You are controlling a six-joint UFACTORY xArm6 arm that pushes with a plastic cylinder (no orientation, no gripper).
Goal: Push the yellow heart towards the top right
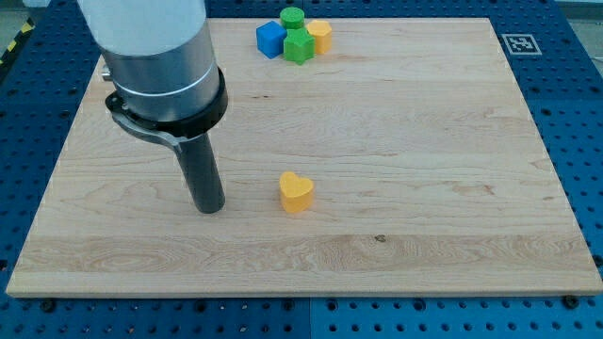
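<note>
Wooden board (424, 141) with coloured blocks (294, 36)

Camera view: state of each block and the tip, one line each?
yellow heart: alone near the board's middle, flat on the board, untouched.
my tip: on the board, to the view's left of the yellow heart, apart from it.
blue block: in the cluster at the view's top.
green cylinder: same cluster, at its top.
green block: cluster middle.
yellow block: cluster's right side.

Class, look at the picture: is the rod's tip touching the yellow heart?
No: my tip stands to the view's left of the yellow heart, with bare board showing between them.
</note>
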